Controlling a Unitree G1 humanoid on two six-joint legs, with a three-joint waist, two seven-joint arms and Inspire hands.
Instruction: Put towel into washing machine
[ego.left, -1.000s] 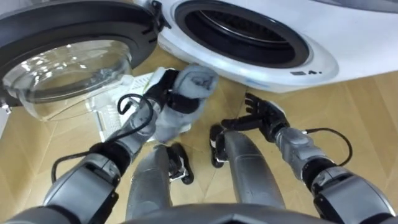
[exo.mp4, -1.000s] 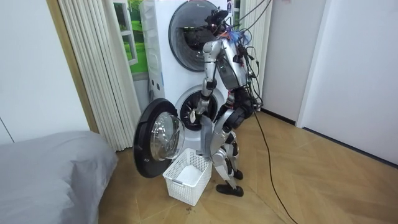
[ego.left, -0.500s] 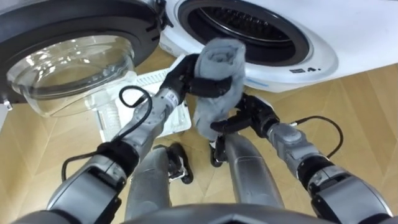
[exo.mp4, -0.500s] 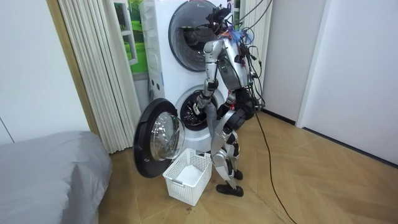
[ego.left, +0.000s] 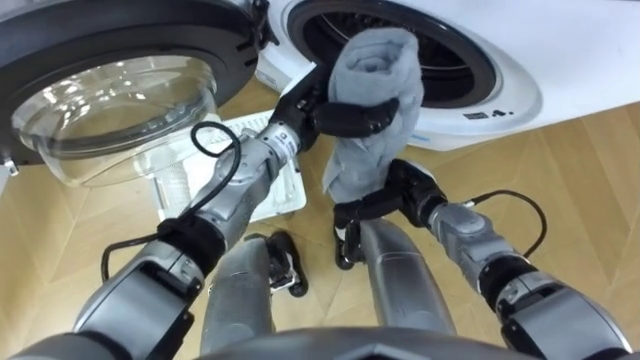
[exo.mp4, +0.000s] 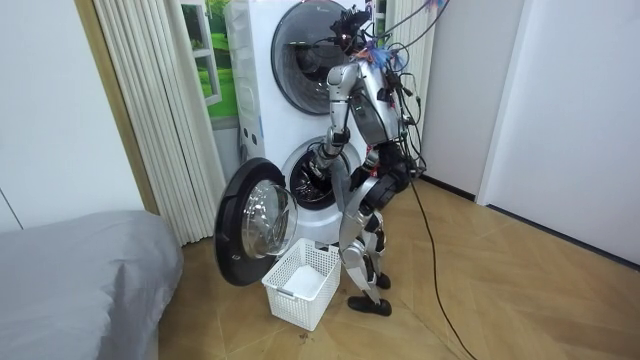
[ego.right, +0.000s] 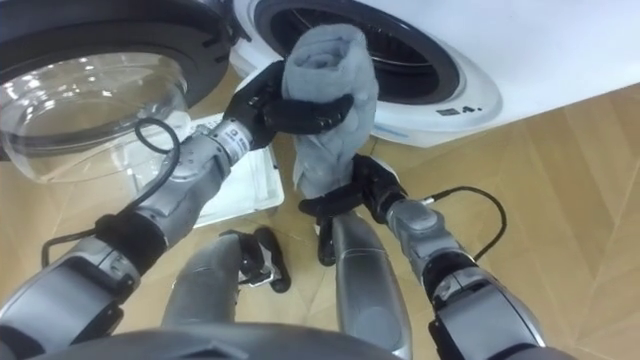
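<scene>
The right robot hand (ego.left: 400, 190) spreads loose fingers under the hanging end of a grey towel (ego.left: 372, 95), gripped at its bunched top by the left robot hand (ego.left: 330, 115) (fingers curled round it) just before the open drum of the washing machine (ego.left: 540, 60).

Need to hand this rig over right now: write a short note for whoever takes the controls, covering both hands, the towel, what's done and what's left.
The left hand is shut on the grey towel, holding it up just in front of the washing machine at its open drum mouth.
The right hand is under the towel's hanging lower end, against it; grip unclear.
The door is swung open at the robot's left, with the white basket on the floor below it.
Done: door open, towel raised to the mouth.
Left: push the towel into the drum, release, pull both hands out.
</scene>
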